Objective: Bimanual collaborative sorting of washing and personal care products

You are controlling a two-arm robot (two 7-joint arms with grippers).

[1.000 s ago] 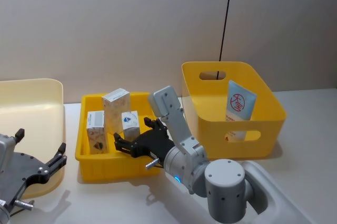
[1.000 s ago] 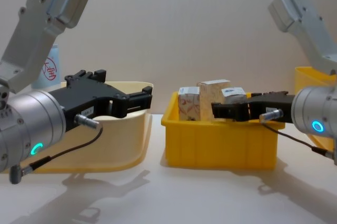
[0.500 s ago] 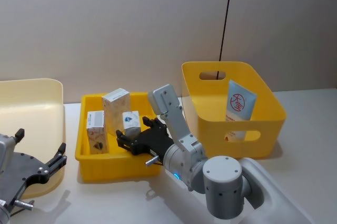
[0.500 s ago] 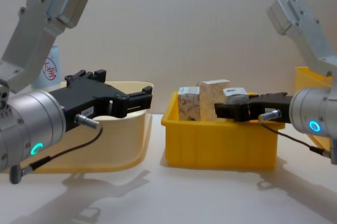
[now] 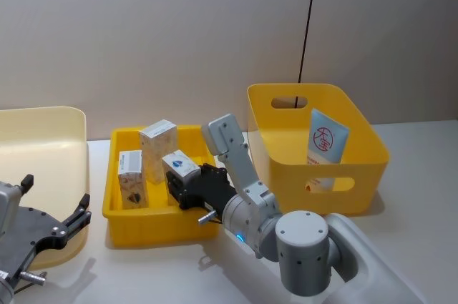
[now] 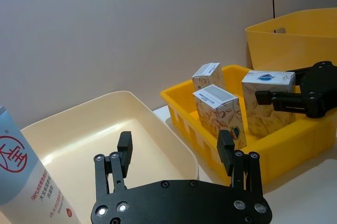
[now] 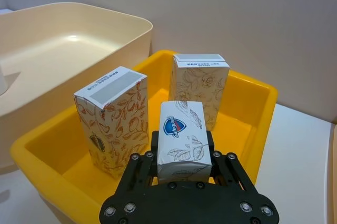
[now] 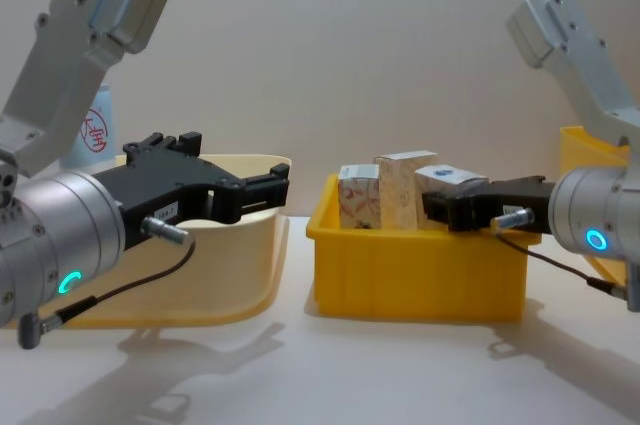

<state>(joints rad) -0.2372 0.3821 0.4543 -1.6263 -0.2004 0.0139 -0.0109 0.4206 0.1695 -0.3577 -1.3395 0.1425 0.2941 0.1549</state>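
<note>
A low yellow tray (image 5: 114, 211) sits on the pale worktop (image 5: 422, 247), between a cream tub (image 5: 43, 139) on the robot's left and a tall yellow bin (image 5: 358, 175) on its right. Three small cartons stand in the tray, white to beige with a brown leaf pattern.

The right gripper (image 5: 179, 188) reaches into the tray and pinches the nearest carton (image 5: 181, 164) between its fingers; in the right wrist view this carton (image 7: 182, 139) shows a blue and red shield logo and sits tilted in the gripper (image 7: 182, 153). Half a second ago the gripper's fingers were spread around this carton as it stood upright in the tray; now they are pressed against it and it leans. It does not look raised, though the tray wall hides its base.

A tall carton (image 5: 158, 148) stands upright at the back of the tray, and a shorter carton (image 5: 130, 179) with a grey top stands to its left.

A pale-blue squeeze tube (image 5: 325, 145) with a red circular logo leans inside the yellow bin. A second tube (image 6: 26, 182) stands inside the cream tub.

The left gripper (image 5: 54, 229) hovers with fingers spread over the near edge of the cream tub, unchanged.
</note>
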